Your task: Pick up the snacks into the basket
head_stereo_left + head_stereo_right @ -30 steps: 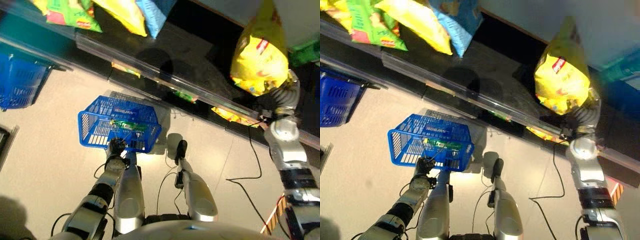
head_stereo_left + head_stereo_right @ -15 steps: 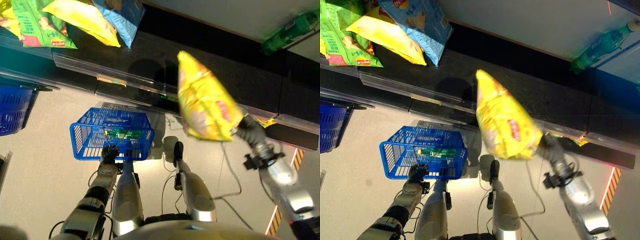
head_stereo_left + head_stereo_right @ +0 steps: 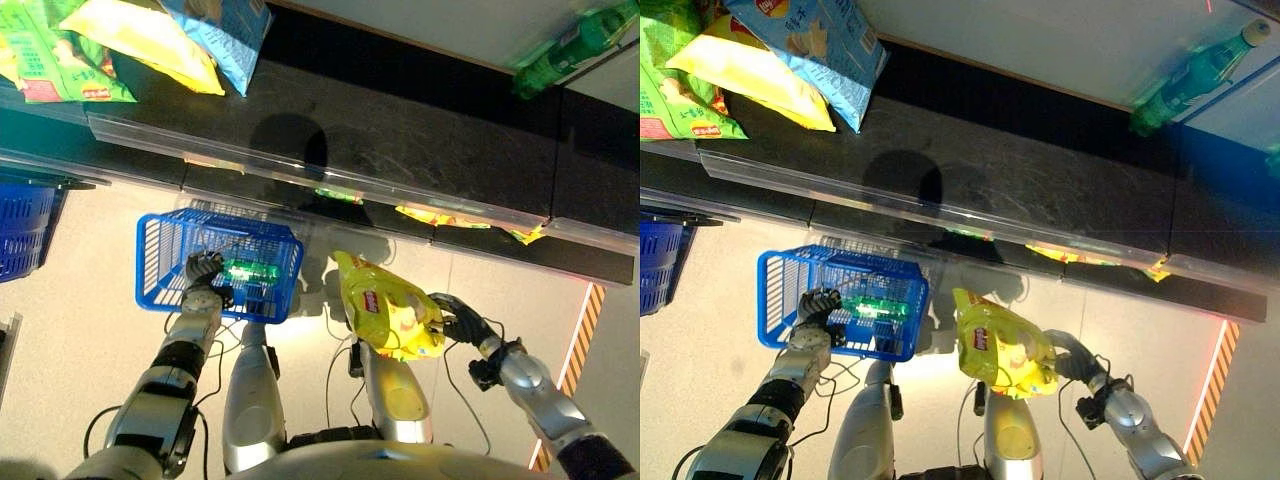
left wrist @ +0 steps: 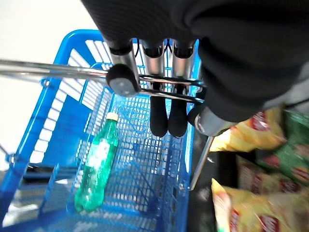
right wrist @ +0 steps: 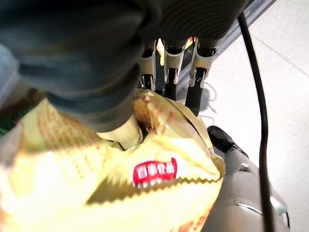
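A yellow snack bag (image 3: 388, 308) hangs low over the floor, to the right of the blue basket (image 3: 160, 260). My right hand (image 3: 455, 321) is shut on the bag's edge, with the bag (image 5: 145, 169) bunched under the fingers (image 5: 170, 63). My left hand (image 3: 202, 272) is shut on the basket's metal handle (image 4: 58, 67) and holds the basket up. A green bottle (image 4: 96, 169) lies on the basket's floor. Several more snack bags, yellow (image 3: 750, 80), blue (image 3: 815, 50) and green (image 3: 670, 90), lie on the dark shelf (image 3: 400, 150).
A green bottle (image 3: 560, 45) lies at the shelf's far right. A clear rail (image 3: 300, 180) runs along the shelf's front edge. A second blue basket (image 3: 20, 230) stands at the left. Yellow bags (image 3: 450, 215) show on a lower shelf. Striped tape (image 3: 575, 350) marks the floor at right.
My right hand has brought the yellow bag down from shelf height to just right of the basket. The left hand and the basket have risen a little. The camera has shifted.
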You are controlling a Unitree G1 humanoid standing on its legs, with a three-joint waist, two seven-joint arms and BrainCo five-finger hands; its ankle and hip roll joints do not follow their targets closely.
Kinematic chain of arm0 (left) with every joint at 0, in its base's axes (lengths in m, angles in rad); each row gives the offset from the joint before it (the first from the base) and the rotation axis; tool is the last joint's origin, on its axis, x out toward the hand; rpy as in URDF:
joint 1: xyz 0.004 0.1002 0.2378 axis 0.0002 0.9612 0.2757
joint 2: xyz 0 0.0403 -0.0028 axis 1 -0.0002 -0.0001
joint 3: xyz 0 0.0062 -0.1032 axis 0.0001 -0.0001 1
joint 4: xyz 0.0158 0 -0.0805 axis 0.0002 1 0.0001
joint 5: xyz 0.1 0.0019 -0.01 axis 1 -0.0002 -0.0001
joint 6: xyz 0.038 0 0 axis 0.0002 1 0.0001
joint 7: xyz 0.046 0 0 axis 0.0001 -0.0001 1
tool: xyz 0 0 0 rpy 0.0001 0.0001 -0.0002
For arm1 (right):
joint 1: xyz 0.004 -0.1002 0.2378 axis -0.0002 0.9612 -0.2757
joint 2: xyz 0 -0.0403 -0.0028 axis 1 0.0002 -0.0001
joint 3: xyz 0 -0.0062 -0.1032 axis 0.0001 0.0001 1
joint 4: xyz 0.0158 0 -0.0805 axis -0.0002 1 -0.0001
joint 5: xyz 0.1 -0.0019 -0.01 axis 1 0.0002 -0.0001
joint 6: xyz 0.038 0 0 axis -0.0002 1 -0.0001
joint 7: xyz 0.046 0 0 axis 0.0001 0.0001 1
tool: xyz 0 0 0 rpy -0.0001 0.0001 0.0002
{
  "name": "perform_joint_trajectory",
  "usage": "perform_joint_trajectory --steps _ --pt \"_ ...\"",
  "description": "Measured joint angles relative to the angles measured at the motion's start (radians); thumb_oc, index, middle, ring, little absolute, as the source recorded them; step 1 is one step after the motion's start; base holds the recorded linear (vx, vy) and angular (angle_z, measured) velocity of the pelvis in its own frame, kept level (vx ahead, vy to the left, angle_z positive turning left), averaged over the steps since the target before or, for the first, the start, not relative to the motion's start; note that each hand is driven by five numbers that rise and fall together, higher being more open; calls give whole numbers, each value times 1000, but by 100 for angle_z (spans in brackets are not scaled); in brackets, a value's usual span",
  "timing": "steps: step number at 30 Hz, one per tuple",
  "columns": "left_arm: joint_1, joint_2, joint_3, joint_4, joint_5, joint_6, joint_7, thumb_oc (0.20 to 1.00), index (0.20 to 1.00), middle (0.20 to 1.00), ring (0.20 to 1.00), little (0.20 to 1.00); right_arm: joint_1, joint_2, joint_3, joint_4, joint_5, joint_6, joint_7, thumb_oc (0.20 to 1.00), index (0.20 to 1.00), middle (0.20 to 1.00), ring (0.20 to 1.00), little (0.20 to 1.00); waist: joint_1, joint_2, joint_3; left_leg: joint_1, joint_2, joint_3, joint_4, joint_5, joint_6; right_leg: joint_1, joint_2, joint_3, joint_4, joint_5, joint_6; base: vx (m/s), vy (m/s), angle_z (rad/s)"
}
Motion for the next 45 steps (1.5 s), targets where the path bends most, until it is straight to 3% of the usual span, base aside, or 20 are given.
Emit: perform_joint_trajectory --steps 4,11,15,19,24,29,32,38,45 --pt "-35 -60 -115 -63 1 -3 12 200 200 200 200 200 -258 116 123 250 -119 48 -108 200 200 200 200 200 22 7 4 -29 -4 -6 0 5 1 -23 2 -7 0 2 0 -20 -24 5" --pt "-86 -120 -245 -104 5 -15 -3 200 200 200 200 200 -535 256 244 425 -127 52 -213 200 200 200 200 200 58 20 13 -70 -10 -33 1 12 2 -47 -1 -33 0 -3 2 -5 -11 11" --pt "-86 -158 -309 -100 42 -17 1 200 200 200 200 200 -638 321 281 506 -116 81 -274 200 200 200 200 200 100 20 14 -91 -12 -53 2 12 3 -55 -5 -55 0 -12 4 4 -12 12" --pt "-86 -158 -357 -104 42 -17 -1 200 200 200 200 200 -675 323 289 579 -95 83 -296 200 200 200 200 200 134 21 14 -136 -17 -61 7 14 4 -92 -5 -62 0 -11 3 -2 -3 7" --pt "-84 -156 -386 -128 41 -17 0 200 200 200 200 200 -747 367 280 716 -26 82 -332 200 200 200 200 200 146 24 15 -177 -20 -74 15 15 4 -125 -6 -70 0 -11 2 -3 8 5" --pt "-93 -127 -418 -251 -4 -18 0 200 200 200 200 200 -828 379 238 800 44 80 -386 200 200 200 200 200 198 52 21 -275 -24 -103 34 21 5 -196 -8 -91 0 -6 -1 -14 36 14" --pt "-100 -129 -443 -342 -52 -21 -4 200 200 200 200 200 -909 377 217 908 50 79 -421 200 200 200 200 200 235 98 22 -342 -39 -127 46 25 10 -245 -19 -114 0 -3 5 -14 62 17" --pt "-117 -143 -465 -421 -122 -24 -24 200 200 200 200 200 -957 345 213 922 45 77 -443 200 200 200 200 200 268 134 26 -419 -60 -154 47 34 21 -300 -39 -144 0 -4 18 13 37 17" --pt "-134 -150 -466 -489 -137 -24 -32 200 200 200 200 200 -1002 330 193 925 47 89 -443 200 200 200 200 200 277 140 26 -502 -78 -191 59 39 27 -355 -49 -180 0 -6 26 28 30 13"
